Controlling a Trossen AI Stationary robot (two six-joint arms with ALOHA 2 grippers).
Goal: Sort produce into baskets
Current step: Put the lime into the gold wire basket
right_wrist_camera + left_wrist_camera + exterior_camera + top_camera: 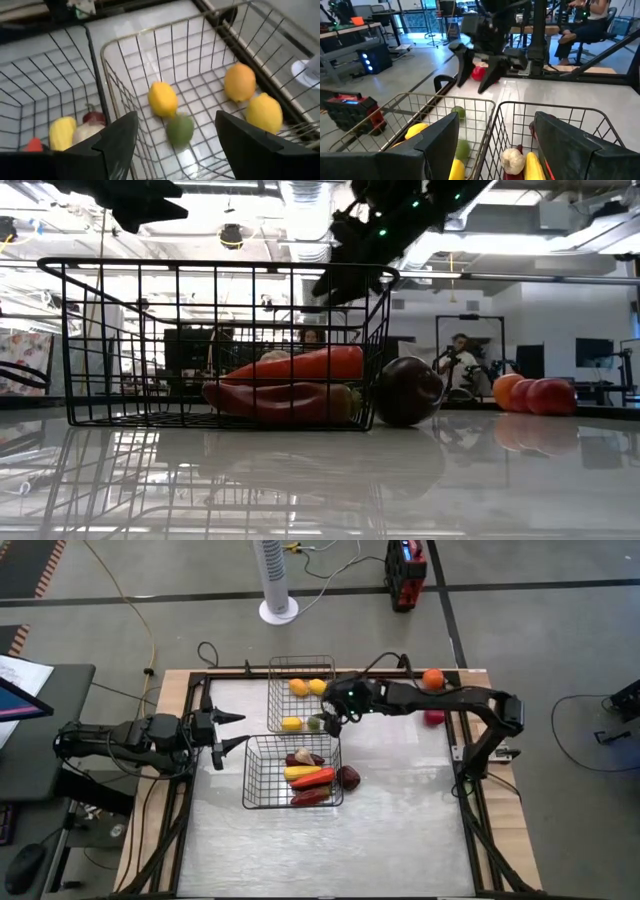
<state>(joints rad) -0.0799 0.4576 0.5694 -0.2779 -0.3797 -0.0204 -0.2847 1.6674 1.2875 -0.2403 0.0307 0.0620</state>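
Observation:
A silvery basket (300, 661) at the table's far side holds three yellow and orange round pieces and a green one (179, 129), all on its mesh floor. My right gripper (328, 723) hangs open over that basket's near end, above the green piece, with nothing between its fingers. Nearer stands a darker basket (247, 775) with long red and yellow pieces (312, 778). A dark purple piece (407, 390) rests on the table against its right side. An orange piece (432, 678) and a red one (433, 717) lie at the right. My left gripper (232, 733) waits open at the left.
The two baskets stand close together at mid-table, their wire rims rising under my right arm. The near half of the table is bare. A white fan column (279, 580) and a red device (407, 575) stand on the floor beyond. A person (460, 355) sits in the room.

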